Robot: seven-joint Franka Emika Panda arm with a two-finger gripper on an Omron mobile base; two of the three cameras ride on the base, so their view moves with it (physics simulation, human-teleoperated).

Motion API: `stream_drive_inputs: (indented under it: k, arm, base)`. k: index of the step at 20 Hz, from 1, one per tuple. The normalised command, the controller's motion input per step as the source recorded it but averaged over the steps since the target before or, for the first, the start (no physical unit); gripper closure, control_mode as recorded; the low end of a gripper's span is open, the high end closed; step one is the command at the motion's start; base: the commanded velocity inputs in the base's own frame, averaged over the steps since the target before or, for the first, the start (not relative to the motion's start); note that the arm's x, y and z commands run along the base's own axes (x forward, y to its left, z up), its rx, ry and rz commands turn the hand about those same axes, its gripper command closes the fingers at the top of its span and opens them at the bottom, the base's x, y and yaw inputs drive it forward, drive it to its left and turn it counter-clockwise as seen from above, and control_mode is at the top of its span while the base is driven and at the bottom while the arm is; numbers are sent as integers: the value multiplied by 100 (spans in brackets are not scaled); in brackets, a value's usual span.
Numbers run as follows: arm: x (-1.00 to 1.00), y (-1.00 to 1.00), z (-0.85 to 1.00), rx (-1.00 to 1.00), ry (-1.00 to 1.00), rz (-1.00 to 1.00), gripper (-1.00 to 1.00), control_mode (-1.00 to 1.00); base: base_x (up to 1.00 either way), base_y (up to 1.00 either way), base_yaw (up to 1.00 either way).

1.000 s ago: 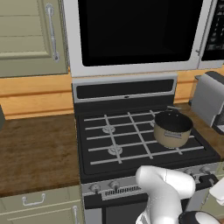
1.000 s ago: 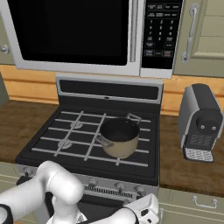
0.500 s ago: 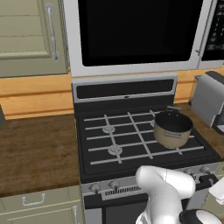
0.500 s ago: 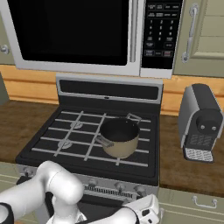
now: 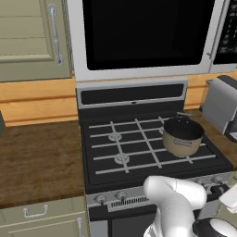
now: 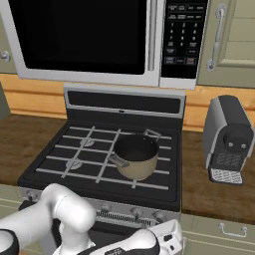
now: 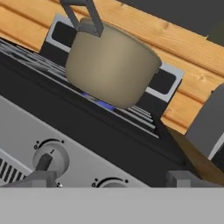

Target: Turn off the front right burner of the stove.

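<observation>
Gripper: jaws spread wide, nothing between them, nothing touched. In the hand view the two fingertips rise at the bottom edge, well apart, in front of the stove's silver front strip. The left tip lies just below a round knob; between the tips the top of a second knob shows at the lower edge. The view is tilted and taken from low in front of the stove.

Stove: black range with pale grates, set between wooden counter sections, below the microwave. In the right base view the white arm bends low in front of the knob strip.

Front right burner: sits under the pot, at the stove's front right. A blue flame shows beneath the pot's base in the hand view, so the burner is lit. The burner head itself is mostly hidden by the pot and grate bars.

Pot: tan, dark inside, with side handles, upright on the grate; also seen in the left base view and right base view.

Coffee machine: silver and black, on the counter to the right of the stove, apart from it.
</observation>
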Motion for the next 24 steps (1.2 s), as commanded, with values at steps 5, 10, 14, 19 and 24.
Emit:
stream_drive_inputs:
  k: [5,10,14,19,24]
  arm:
    - [10,-17,-4,7,0,0,-100,-100]
    - [2,-24,-9,7,0,0,-100,-100]
    - [0,-4,-14,3,0,0,-100,-100]
    - [1,0,-10,0,0,0,-100,-100]
    - [4,0,-1,0,0,0,-100,-100]
  base:
    - [0,0,0]
    - [0,0,0]
    - [0,0,0]
    - [0,0,0]
    - [0,0,0]
